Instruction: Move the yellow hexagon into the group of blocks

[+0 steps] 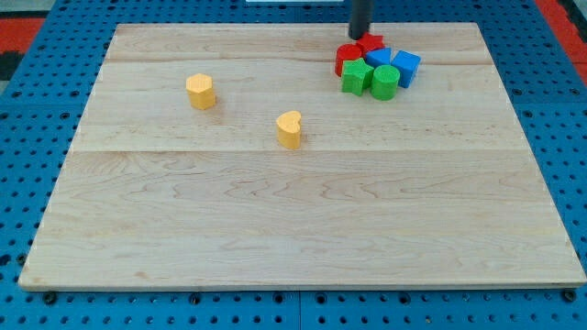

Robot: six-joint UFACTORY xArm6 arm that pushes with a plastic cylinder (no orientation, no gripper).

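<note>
Board [303, 229]: yellow hexagon [201, 91] far left of tool [359, 35].

Rod [360, 14] cut off at top — upper part unseen.

On my feed the counter [303, 229] is pale wood, with fine grain running across the view and faint seams between its planks. Around it I see a blue pegboard [23, 110] dotted with rows of dark holes, and a patch of red at the view's top right corner. The hexagon [200, 91] is yellow-orange, and the heart [289, 128] matches it. In the group, two red blocks [348, 57], two blue blocks [405, 66] and two green blocks [356, 77] sit together, all plain and unpatterned. My tip [359, 35] is dark grey, nearly black.
</note>
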